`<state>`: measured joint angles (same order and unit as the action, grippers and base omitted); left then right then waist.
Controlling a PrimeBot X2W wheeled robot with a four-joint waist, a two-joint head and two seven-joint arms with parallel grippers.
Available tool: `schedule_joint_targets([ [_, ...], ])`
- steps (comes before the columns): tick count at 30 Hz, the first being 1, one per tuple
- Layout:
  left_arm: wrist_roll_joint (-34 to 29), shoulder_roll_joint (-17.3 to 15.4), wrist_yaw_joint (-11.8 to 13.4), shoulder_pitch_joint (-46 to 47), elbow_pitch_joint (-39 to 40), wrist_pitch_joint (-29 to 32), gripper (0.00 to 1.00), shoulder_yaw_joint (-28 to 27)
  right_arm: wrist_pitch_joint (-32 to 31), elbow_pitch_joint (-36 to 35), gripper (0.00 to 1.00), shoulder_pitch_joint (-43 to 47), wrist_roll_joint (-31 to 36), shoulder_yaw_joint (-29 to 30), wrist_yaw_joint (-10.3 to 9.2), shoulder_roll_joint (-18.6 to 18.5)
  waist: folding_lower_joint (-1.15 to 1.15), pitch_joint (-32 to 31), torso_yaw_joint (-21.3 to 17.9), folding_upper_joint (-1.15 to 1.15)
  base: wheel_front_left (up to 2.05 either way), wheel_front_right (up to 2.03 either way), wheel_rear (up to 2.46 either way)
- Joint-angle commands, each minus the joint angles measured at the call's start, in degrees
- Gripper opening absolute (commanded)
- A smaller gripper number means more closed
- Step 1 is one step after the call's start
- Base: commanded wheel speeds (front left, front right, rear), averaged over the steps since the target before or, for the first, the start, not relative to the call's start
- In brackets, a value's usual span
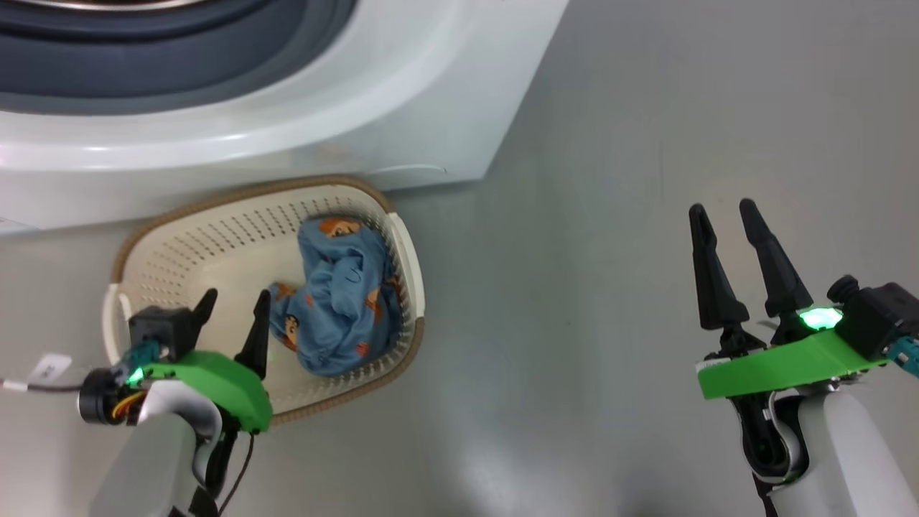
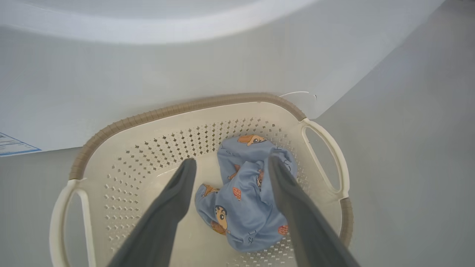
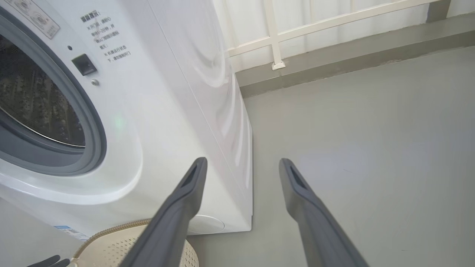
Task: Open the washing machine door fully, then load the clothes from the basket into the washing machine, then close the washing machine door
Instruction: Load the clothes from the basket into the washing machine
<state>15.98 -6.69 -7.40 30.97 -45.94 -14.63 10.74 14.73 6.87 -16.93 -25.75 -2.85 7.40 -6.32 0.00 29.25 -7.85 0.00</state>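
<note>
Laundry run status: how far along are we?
Done: the washing machine has its drum opening uncovered, so the opening step looks finished. In hand: the left end effector, open, hovers over the basket, fingers straddling the clothes without gripping them. The right end effector is open above the floor. Left: lift the clothes into the drum, then shut the machine.

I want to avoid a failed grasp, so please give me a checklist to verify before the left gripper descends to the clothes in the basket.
1. Left gripper open: ok.
2. Left gripper over the clothes: ok, they lie between its fingers in the left wrist view.
3. Clothes inside the basket, uncovered: ok.
4. Washing machine mouth uncovered, drum visible: ok.
5. Washing machine door fully open: cannot tell.
6. Right gripper open, over the floor, away from the basket: ok.
</note>
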Motion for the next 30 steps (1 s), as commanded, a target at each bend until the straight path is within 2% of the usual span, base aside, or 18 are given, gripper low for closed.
schedule_joint_targets([
  [1,1.06,-2.17,-0.08,2.45,-1.43,-0.37,1.0,0.81,0.27,-1.61,1.0,-0.99,0.08,-1.26,0.09,0.4,0.0,5.11,-3.09,0.0,0.0,0.0,0.0],
  [6,3.38,-2.98,-0.08,7.1,-6.08,-0.37,1.0,5.55,0.27,-1.78,1.0,-2.72,0.3,-1.82,0.09,0.74,0.0,7.88,-3.84,0.0,0.0,0.0,0.0],
  [14,10.19,-3.75,-0.08,14.02,-12.37,-0.37,1.0,16.52,0.27,-2.81,1.0,-5.81,0.68,-3.09,0.09,1.24,0.0,12.61,-5.05,0.0,0.0,0.0,0.0],
  [21,17.59,-5.08,-0.08,17.55,-14.98,0.38,1.0,26.08,0.27,-2.99,1.0,-6.6,0.84,-4.16,0.09,1.7,0.0,15.39,-6.14,0.0,0.0,0.0,0.0],
  [30,26.46,-7.36,-0.09,21.72,-15.92,1.23,1.0,34.21,0.27,-3.47,1.0,-7.55,0.82,-4.88,0.09,2.18,0.0,18.25,-7.82,0.0,0.0,0.0,0.0],
])
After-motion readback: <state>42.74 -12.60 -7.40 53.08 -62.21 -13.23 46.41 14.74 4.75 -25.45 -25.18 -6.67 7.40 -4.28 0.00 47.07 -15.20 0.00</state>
